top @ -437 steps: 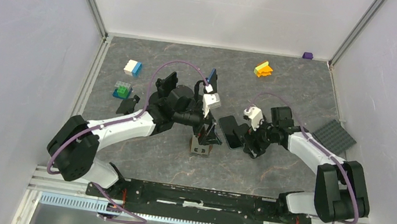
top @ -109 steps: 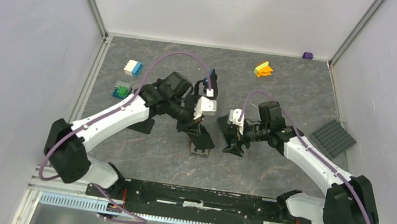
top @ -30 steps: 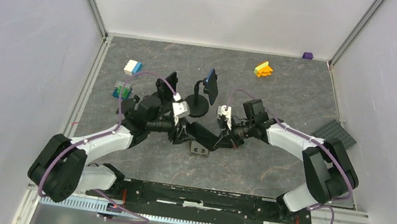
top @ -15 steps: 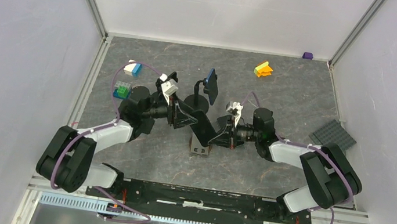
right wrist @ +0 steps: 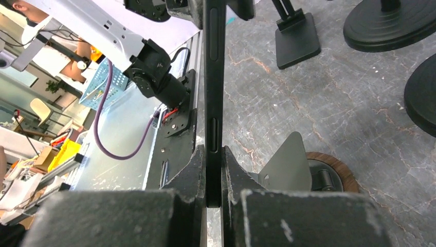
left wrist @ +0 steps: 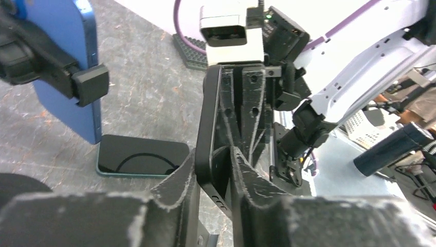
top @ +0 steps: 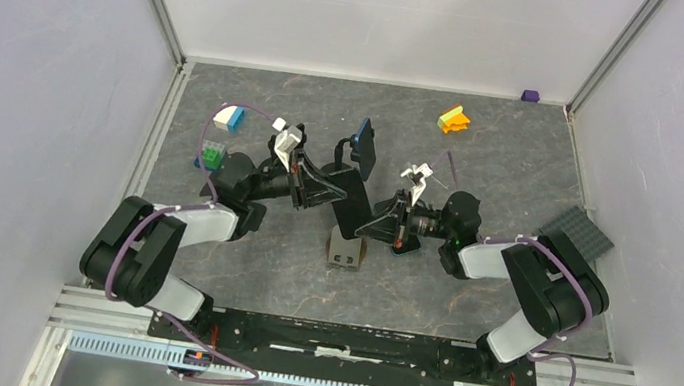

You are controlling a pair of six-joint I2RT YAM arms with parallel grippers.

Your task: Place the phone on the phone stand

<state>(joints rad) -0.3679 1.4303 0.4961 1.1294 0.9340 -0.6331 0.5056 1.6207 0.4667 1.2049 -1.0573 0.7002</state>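
Reads as the carry-and-lower step: pinching the black phone (top: 349, 197) edge-on between left gripper (top: 322, 188) and right gripper (top: 377, 223), each pressed together onto a thin side of it from opposite ends. Holds it upright directly above the phone stand (top: 346, 252), apart from the stand's grey back plate in the right wrist view; cannot tell how wide the gap is. Not yet seated. Next move, as judged: tilt the slab back to match the plate, lower until it rests there, then free one gripper at a time so as not to tip it. Phones, three: the held one, a blue phone (top: 362, 147) clamped up beyond the phone stand, a dark phone (left wrist: 141, 162) flat on the worktop (top: 484, 162), also beyond. Stands, four at least: phone stand, square-footed stand (right wrist: 297, 38), round base (right wrist: 393, 20), second round base (right wrist: 424, 98). Brick lots, four, all well beyond the phone stand: white-and-blue (top: 227, 117), green (top: 213, 151), yellow-and-orange (top: 453, 119), purple (top: 530, 95). Grey plate (top: 583, 230), one, to its right.
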